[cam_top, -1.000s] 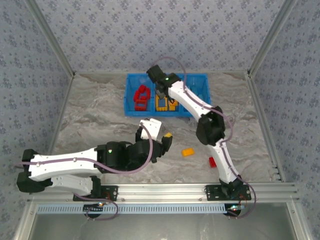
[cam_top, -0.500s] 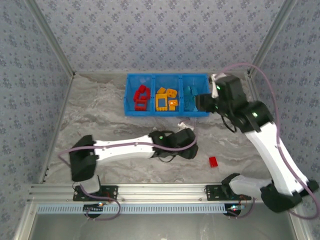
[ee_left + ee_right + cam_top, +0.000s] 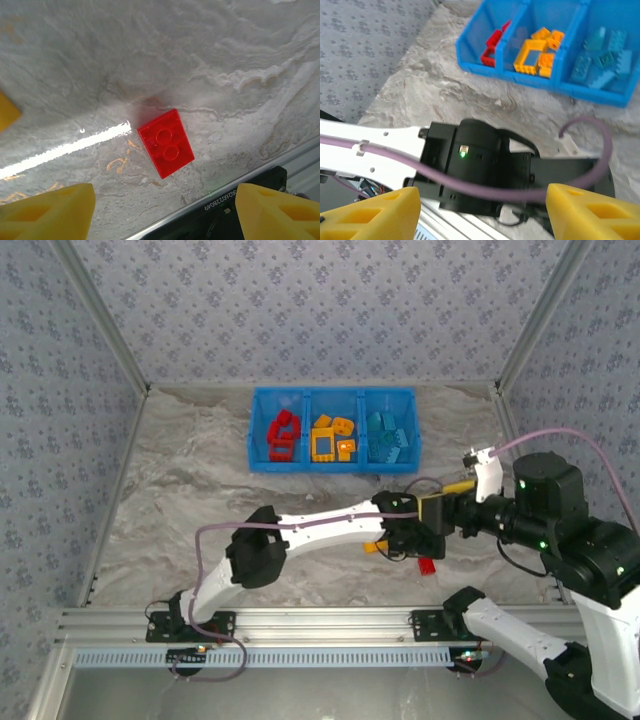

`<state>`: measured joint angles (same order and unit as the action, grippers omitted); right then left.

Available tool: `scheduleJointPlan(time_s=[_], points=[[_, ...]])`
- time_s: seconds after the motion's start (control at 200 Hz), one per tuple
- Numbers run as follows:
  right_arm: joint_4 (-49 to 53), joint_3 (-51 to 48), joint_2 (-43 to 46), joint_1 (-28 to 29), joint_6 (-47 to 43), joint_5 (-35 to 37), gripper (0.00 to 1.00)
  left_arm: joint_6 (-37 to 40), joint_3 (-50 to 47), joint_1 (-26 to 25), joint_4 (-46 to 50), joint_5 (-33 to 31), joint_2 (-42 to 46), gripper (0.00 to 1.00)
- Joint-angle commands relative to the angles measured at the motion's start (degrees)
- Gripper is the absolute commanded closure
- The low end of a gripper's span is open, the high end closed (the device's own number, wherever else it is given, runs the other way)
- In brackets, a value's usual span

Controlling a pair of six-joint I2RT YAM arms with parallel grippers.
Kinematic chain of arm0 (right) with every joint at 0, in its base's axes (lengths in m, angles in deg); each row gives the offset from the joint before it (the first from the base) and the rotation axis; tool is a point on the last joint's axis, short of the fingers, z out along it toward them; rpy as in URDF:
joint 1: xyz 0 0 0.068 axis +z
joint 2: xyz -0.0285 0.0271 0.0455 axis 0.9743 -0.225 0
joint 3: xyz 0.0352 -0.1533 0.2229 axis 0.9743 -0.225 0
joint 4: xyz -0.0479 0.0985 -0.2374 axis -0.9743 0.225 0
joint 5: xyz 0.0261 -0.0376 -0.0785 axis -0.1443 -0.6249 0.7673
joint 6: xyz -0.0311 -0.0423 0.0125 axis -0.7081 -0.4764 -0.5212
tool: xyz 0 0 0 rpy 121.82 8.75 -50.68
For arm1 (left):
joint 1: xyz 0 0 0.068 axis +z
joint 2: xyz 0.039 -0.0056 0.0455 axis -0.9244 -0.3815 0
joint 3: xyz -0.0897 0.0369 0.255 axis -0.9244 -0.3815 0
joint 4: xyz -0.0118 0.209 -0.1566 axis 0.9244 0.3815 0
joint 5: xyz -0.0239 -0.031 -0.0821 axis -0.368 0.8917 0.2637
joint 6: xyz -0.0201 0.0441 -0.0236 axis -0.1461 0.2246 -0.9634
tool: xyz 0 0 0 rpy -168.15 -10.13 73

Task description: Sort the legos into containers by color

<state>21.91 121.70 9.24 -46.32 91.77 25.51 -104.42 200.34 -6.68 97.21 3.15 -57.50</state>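
Observation:
A red lego (image 3: 166,143) lies flat on the marbled table, just ahead of my left gripper (image 3: 165,220), which is open and hovers over it with nothing between its yellow fingers (image 3: 47,210). In the top view that red lego (image 3: 428,564) sits near the front rail beside the left gripper (image 3: 410,545). An orange lego (image 3: 372,546) peeks out by the left wrist. My right gripper (image 3: 480,215) is open and empty, held above the left arm's black wrist (image 3: 480,160). The containers (image 3: 335,392) hold red (image 3: 283,435), yellow (image 3: 333,437) and teal (image 3: 388,437) legos.
The left arm stretches across the table from its base to the right. The right gripper (image 3: 432,510) hangs close beside the left wrist. A metal rail (image 3: 330,618) borders the near edge, and patterned walls enclose the other sides.
The left arm has swung right, from the table's middle to over the red lego. The right arm has pulled back from the bin to the front right, above the left wrist.

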Motion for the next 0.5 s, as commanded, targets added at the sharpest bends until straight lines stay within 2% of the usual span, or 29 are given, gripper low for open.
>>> scheduleJointPlan(time_s=[0.0,0.155,0.365,0.494], points=[[13.3,2.9,1.1,0.2,6.3,7.2,0.30,-6.0,4.5,-0.3,3.7,3.2,-2.5,0.24],[14.2,0.8,4.4,0.2,10.1,6.9,0.31,-9.7,7.1,-0.3,3.5,4.7,-5.8,0.23],[13.6,0.8,4.9,0.3,9.9,7.2,0.32,-11.7,16.0,0.0,9.2,6.9,-13.0,0.23],[12.7,0.0,5.4,0.2,10.1,7.1,0.33,-12.3,16.6,0.0,9.3,6.5,-14.4,0.26]])
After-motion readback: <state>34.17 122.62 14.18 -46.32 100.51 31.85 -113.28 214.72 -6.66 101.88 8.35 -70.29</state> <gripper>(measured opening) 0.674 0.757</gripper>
